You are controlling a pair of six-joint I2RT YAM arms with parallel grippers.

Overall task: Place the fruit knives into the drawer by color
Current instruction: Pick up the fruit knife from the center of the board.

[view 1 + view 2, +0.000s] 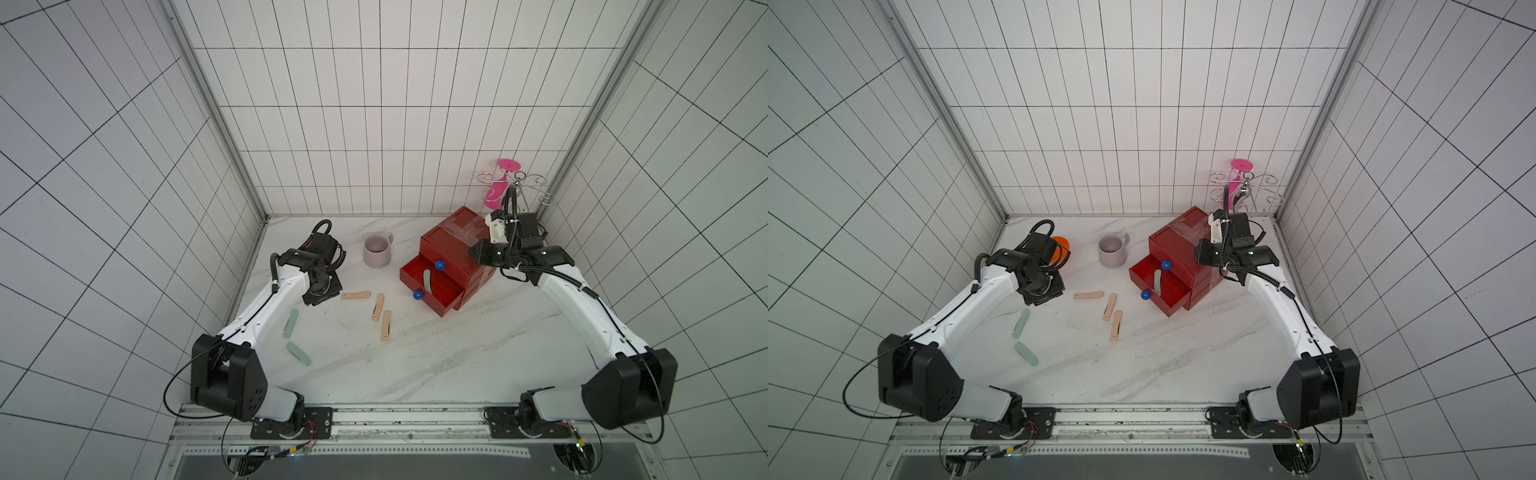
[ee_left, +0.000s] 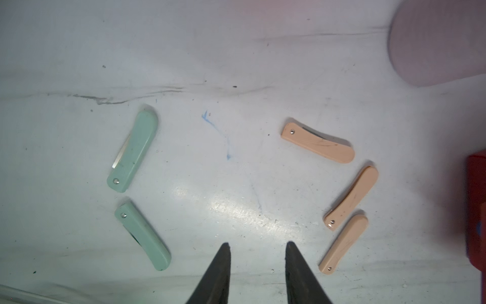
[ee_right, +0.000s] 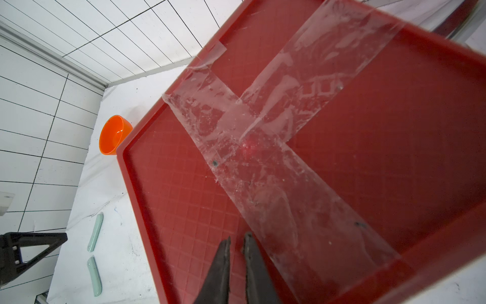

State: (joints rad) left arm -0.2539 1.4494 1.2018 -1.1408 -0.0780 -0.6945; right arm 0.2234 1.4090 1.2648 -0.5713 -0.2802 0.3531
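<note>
One mint knife (image 1: 427, 280) lies in the open drawer (image 1: 445, 287). Three peach knives (image 1: 355, 295) and two mint knives (image 1: 291, 323) lie on the table (image 1: 415, 365), yet to go. Left gripper (image 2: 257, 244): jaws half-open, empty. Right gripper (image 3: 238, 236): jaws nearly closed, empty.

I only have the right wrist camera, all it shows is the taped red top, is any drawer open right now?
Observer: Yes, a drawer stands pulled out, seen in both top views.
Operator: Anything inside it?
Observer: One mint knife lies in it.
Operator: What's lying outside that I can't see?
Observer: Three peach knives lie loose on the table, close to the open drawer's front.
</note>
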